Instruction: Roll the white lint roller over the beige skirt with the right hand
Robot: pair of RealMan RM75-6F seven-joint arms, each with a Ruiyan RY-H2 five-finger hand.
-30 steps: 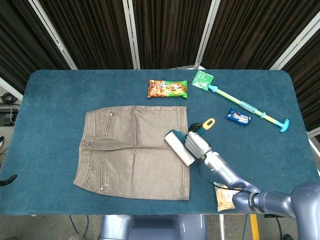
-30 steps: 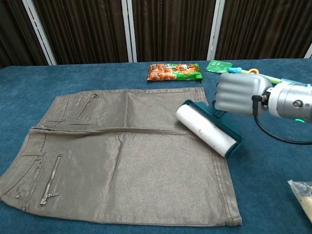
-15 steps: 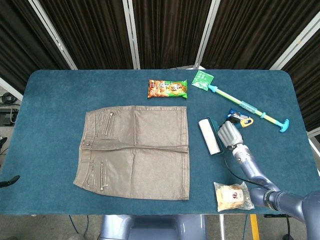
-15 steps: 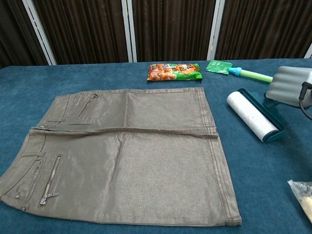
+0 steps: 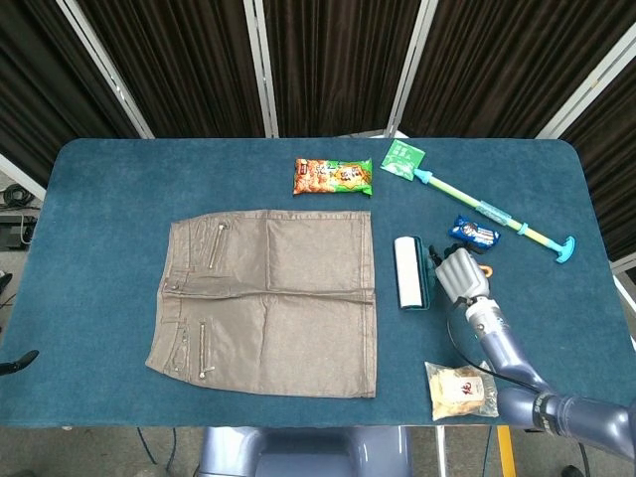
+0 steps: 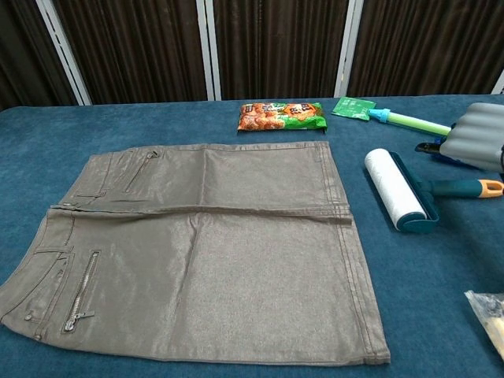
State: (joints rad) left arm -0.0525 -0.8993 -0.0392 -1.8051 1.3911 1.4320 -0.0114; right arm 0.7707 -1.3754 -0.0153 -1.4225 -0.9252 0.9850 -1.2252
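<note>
Fingers of the right hand are opened, and the roller has been let go. At center right, the roller is laid just beside the skirt. Snacks are seen beyond.

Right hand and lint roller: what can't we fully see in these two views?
- Right hand: chest view, cut by the frame edge; fingers mostly unseen.
- Lint roller handle: head view, the hand covers it; chest view, it lies free.
- Left hand: head view, only a fingertip at the left edge.
- Snack bag: chest view, cropped at the corner.
</note>
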